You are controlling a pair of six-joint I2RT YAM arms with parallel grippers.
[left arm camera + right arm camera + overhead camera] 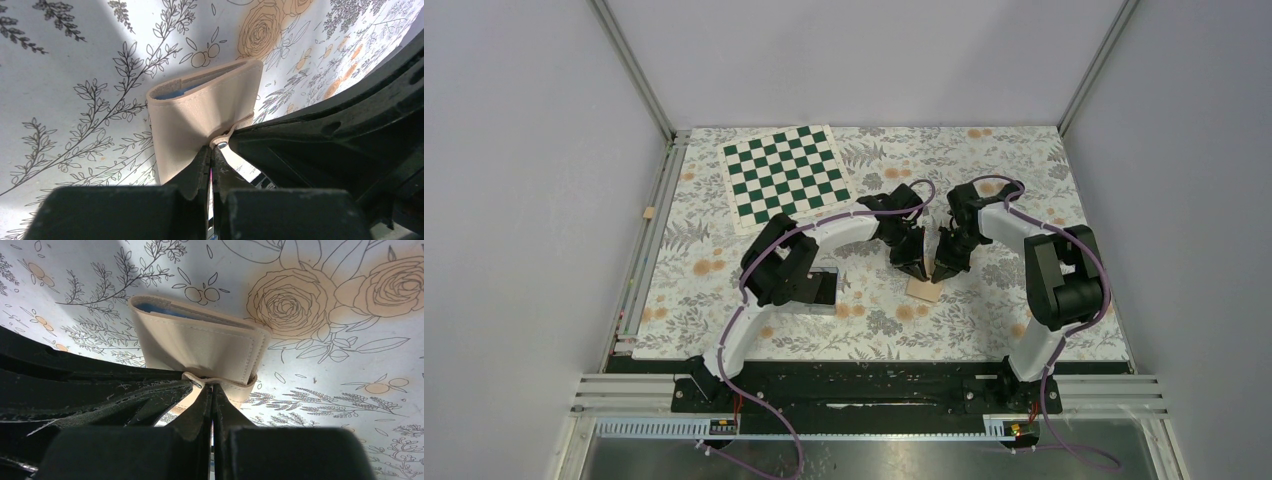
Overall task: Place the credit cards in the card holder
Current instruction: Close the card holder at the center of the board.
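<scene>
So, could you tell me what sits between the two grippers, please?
The card holder: the left gripper and right gripper each pinch its tan edge, shut, and nothing else shows between them. Both wrist views show it.

Beige card holder [200, 115], blue lining [175, 93]; green-and-white chequered board [787, 185]; floral grey-orange tablecloth [874, 330].

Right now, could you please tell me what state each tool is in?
Left tool: closed, pinching the card holder at its edge.
Right tool: closed, pinching the same card holder by its flap.
</scene>
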